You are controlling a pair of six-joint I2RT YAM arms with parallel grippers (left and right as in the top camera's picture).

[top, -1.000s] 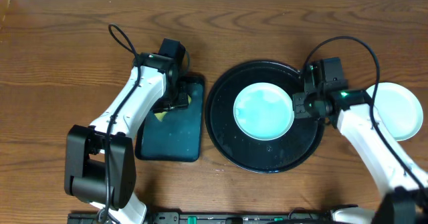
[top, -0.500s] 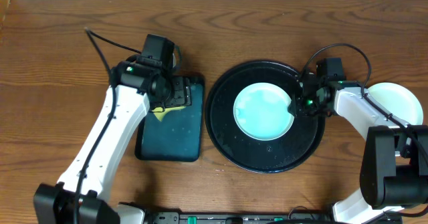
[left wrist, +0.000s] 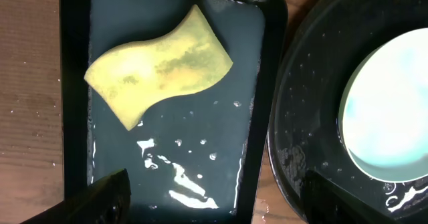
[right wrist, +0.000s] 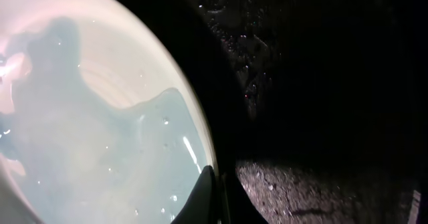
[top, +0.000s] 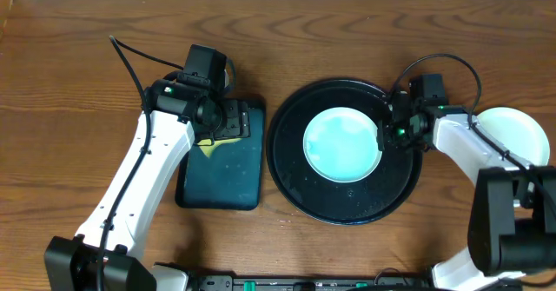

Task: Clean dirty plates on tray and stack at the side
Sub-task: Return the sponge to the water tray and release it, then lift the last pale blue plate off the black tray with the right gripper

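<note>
A pale mint plate (top: 340,143) lies in the middle of the round black tray (top: 295,182). My right gripper (top: 385,135) is at the plate's right rim and shut on it, with one finger inside the rim and one outside, as the right wrist view (right wrist: 217,190) shows. The wet plate (right wrist: 87,117) fills the left of that view. A second pale plate (top: 514,143) sits on the table at the far right. My left gripper (top: 228,122) hangs open and empty over the teal tray (top: 221,187).
A yellow sponge (left wrist: 159,63) lies on the wet teal tray (left wrist: 200,150), just left of the black tray (left wrist: 307,117). Water drops dot both trays. Bare wooden table surrounds them, and the back edge is close behind.
My left arm has risen and swung its elbow, leaving the sponge on the teal tray. My right arm has changed posture while its gripper stayed at the plate's right rim.
</note>
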